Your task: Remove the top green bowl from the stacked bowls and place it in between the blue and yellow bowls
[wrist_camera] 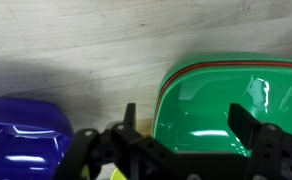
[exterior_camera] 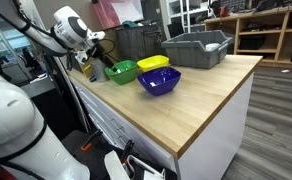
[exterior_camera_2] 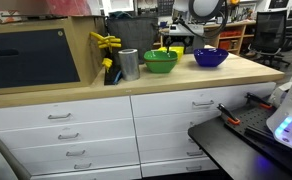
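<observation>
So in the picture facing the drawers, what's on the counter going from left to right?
Dark-fronted wooden box → yellow tool → metal cup → green bowl → blue bowl.

readable text: none | labels, brands, numbers, signs: none legible

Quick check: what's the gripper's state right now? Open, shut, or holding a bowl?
Gripper: open, holding nothing. The fingers are wide apart, one over the green bowl and the other outside its rim.

arm [exterior_camera: 71,27]: white, glossy, rounded links | end effector [wrist_camera: 186,116]: black, two blocky fingers
</observation>
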### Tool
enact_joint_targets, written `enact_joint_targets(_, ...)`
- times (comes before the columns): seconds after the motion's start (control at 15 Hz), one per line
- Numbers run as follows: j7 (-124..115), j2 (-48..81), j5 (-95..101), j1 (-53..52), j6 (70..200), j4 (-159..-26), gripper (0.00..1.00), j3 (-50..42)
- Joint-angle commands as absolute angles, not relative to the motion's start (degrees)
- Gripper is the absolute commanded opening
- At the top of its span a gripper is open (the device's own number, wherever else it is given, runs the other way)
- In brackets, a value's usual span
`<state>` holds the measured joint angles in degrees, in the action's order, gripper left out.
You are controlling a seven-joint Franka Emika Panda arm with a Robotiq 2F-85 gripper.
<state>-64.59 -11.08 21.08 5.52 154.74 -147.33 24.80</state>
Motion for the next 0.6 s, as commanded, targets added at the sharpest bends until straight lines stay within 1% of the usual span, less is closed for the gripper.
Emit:
enact_joint_targets(0.0,-64.9,-13.1,20.3,5.4,154.3,-149.2,1.0,24.5)
enact_joint_targets(0.2,-67.2,-12.8,21.5,6.0,154.1,-149.7,1.0,25.0)
enact_joint_targets(0.27,-68.2,-12.5,22.0,6.2,154.3,-149.7,0.93,25.3)
enact_joint_targets(0.33,-68.8,-12.3,22.5,6.3,154.5,-149.6,0.74,25.5)
enact_joint_targets(0.4,-69.4,-12.1,22.9,6.3,154.8,-149.6,0.68,25.6)
enact_joint_targets(0.53,-70.8,-11.7,23.6,6.3,154.9,-149.2,0.51,25.9)
